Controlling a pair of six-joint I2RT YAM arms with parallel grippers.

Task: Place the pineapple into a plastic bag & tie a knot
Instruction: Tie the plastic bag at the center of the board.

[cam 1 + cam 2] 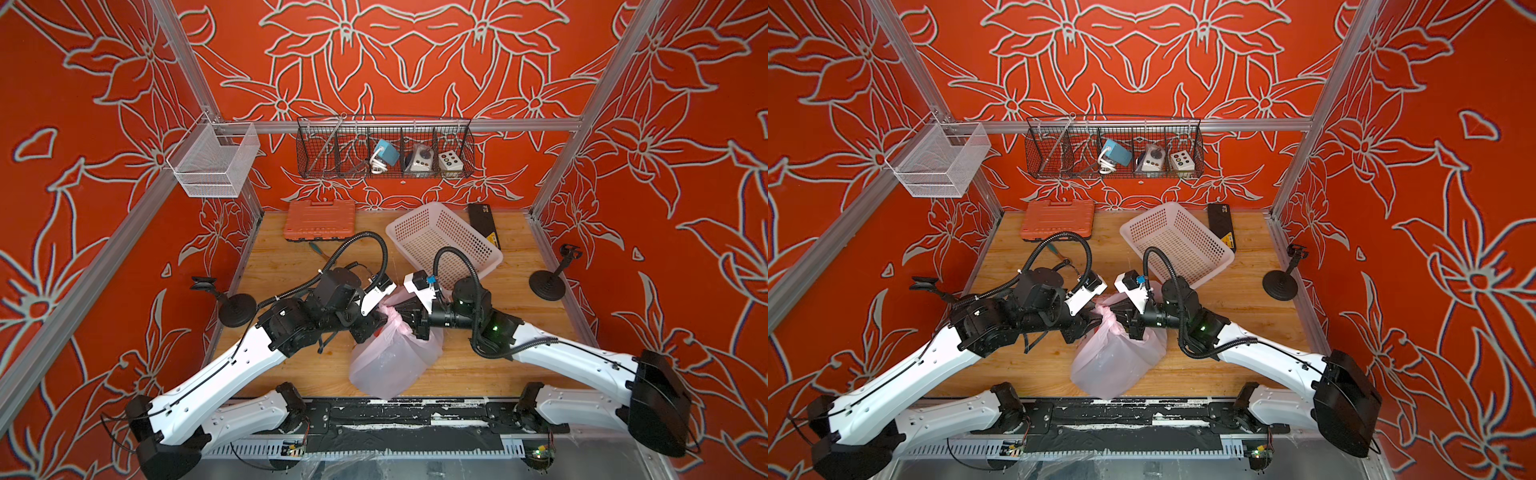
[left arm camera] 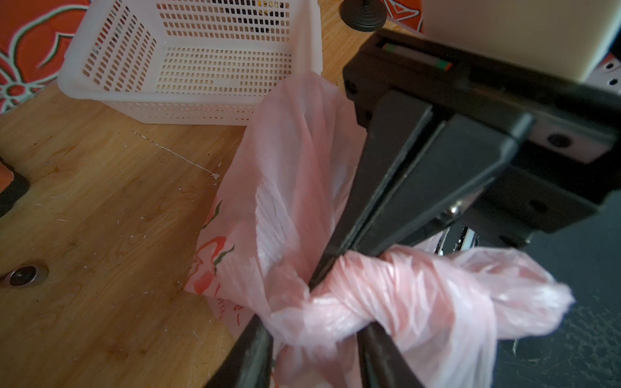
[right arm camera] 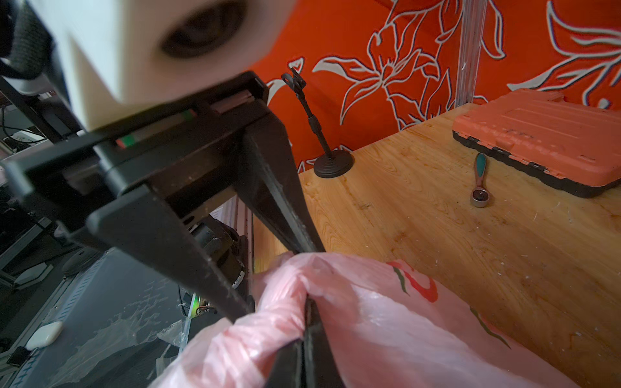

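Observation:
The pale-pink plastic bag stands bulging near the table's front middle. It is gathered at the top between both grippers. The pineapple is hidden; nothing clear shows through the film. My left gripper has its fingers on either side of a twisted bundle of handle plastic, which touches both. My right gripper is shut, pinching a handle strip at its tip. The strips cross in a thick twist; I cannot tell whether it is a tight knot.
A white perforated basket lies just behind the right wrist. An orange tool case and a ratchet are at the back left. Black stands flank the table, and a black box lies at the back right.

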